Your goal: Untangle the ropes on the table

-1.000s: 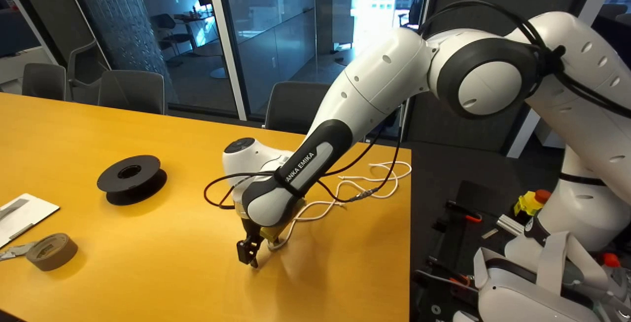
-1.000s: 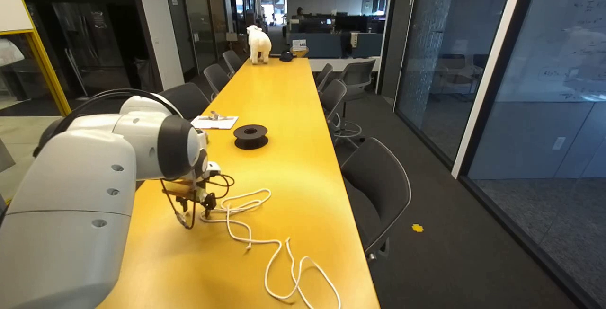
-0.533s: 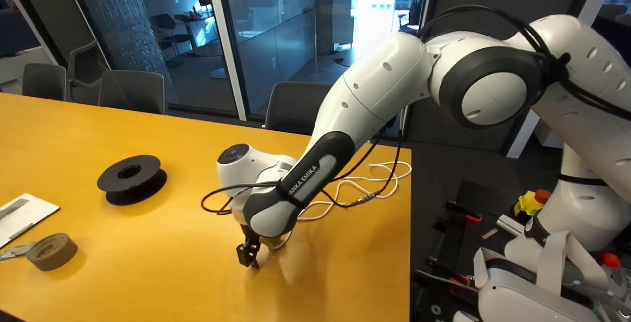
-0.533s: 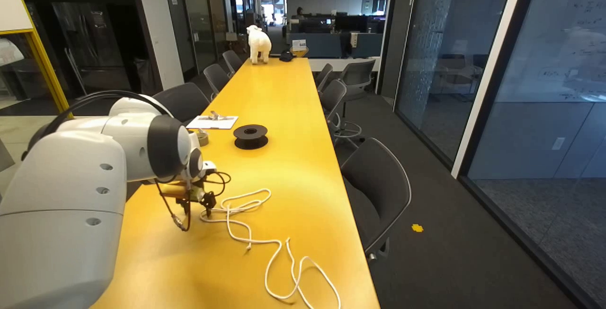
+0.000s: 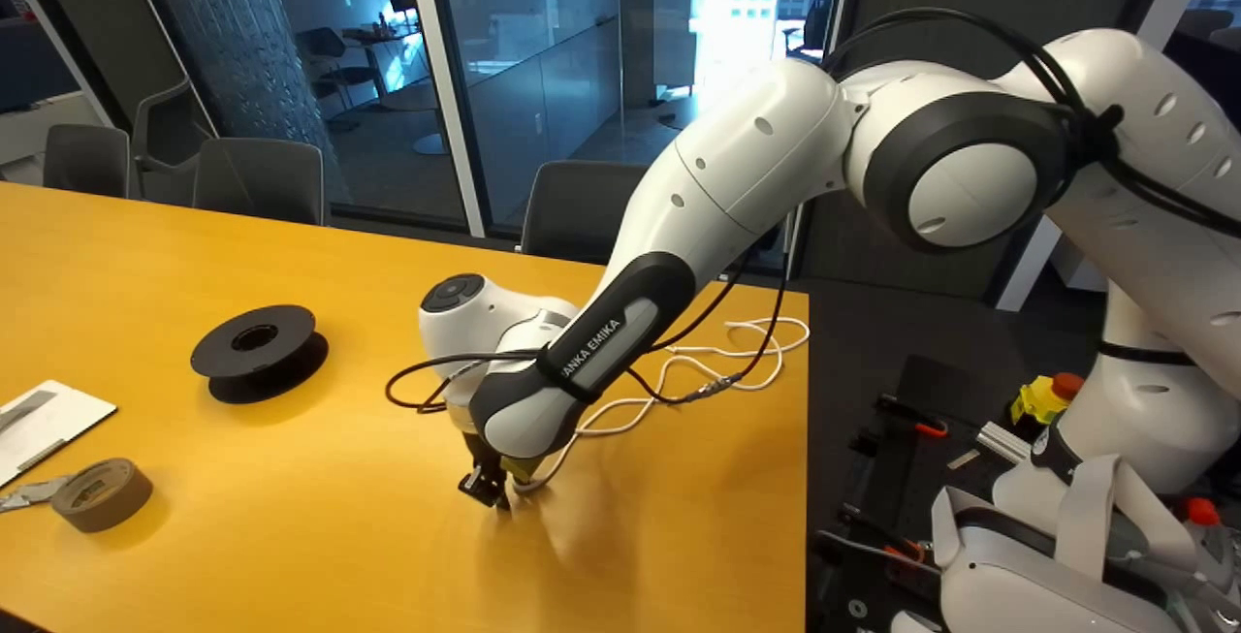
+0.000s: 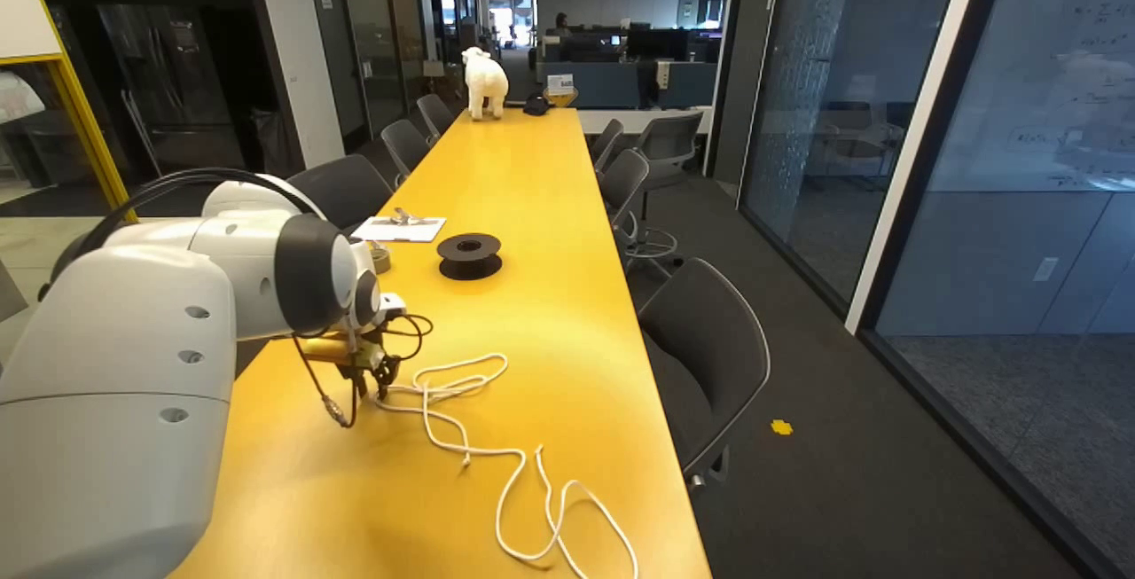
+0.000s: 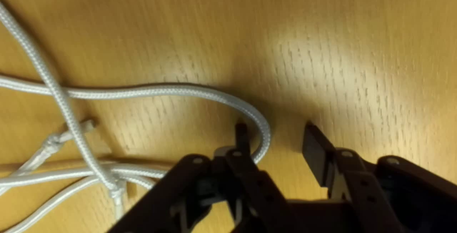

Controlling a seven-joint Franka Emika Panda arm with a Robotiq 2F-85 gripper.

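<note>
White ropes [image 6: 497,452] lie in long wavy strands on the yellow table [image 6: 532,322], crossing one another in several places. In the wrist view, one rope [image 7: 171,90] curves into a bend whose tip passes between my fingers, close to the left one. My gripper [image 7: 275,127] is open, with a clear gap between the right finger and that rope; its fingertips are down near the tabletop. On the left of the wrist view, strands cross beside two knotted rope ends [image 7: 53,143]. The arm hides part of the ropes in an exterior view [image 5: 620,429].
A black spool [image 5: 257,347] stands farther along the table. Beyond it are a brown-grey tape roll [image 5: 102,497] and a white clipboard [image 5: 58,420]. Black cables [image 5: 722,384] hang from the arm over the ropes. Chairs [image 6: 709,357] line the table's sides.
My fingers have drawn closer together from a wider opening. The hand has tilted and shifted slightly, remaining low at the rope's bend. The far strands have stayed put.
</note>
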